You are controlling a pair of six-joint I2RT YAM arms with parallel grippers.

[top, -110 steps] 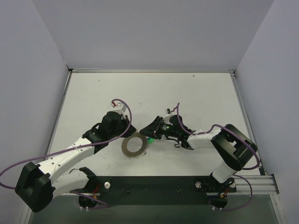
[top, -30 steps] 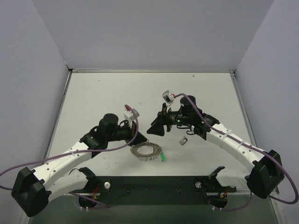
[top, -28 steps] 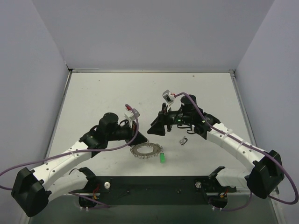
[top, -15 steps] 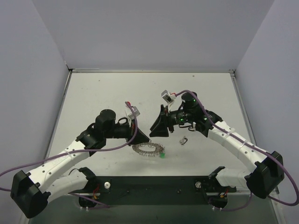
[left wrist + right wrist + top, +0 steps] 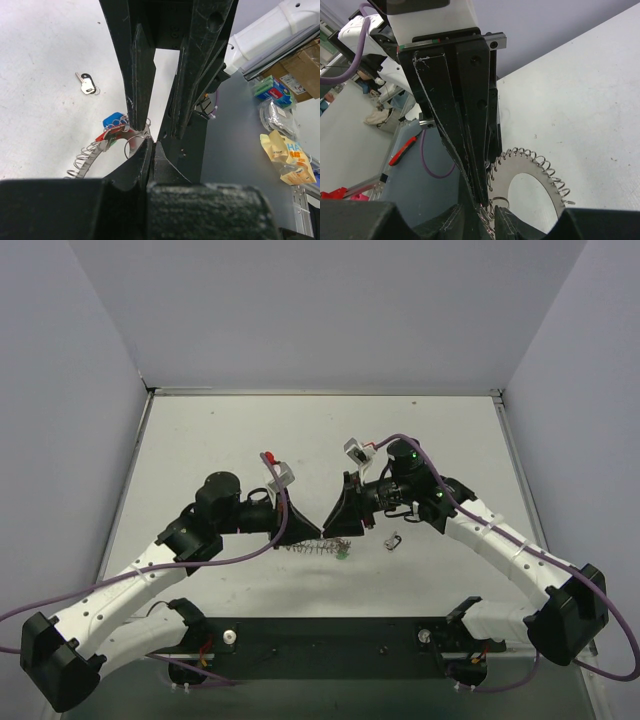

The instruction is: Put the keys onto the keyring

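Observation:
My left gripper [image 5: 312, 534] is shut on the rim of the keyring [image 5: 312, 548], a flat silvery disc with a coil round its edge, held edge-on well above the table. A green key [image 5: 343, 553] hangs at its right end. In the left wrist view the coil [image 5: 87, 159] carries red and blue keys [image 5: 114, 126] beside my shut left gripper [image 5: 151, 146]. My right gripper [image 5: 333, 527] meets it tip to tip. In the right wrist view the right gripper [image 5: 487, 217] stands narrowly open, with small split rings of the keyring [image 5: 517, 165] in the gap.
A loose dark-headed key [image 5: 394, 540] lies on the white table to the right of the grippers, also in the left wrist view as the key [image 5: 88, 86]. Grey walls close the table on three sides. A black rail [image 5: 330, 635] runs along the near edge.
The left gripper has lifted the keyring off the table and tipped it edge-on. The right gripper has drawn in to the left gripper's tip and its jaws have widened.

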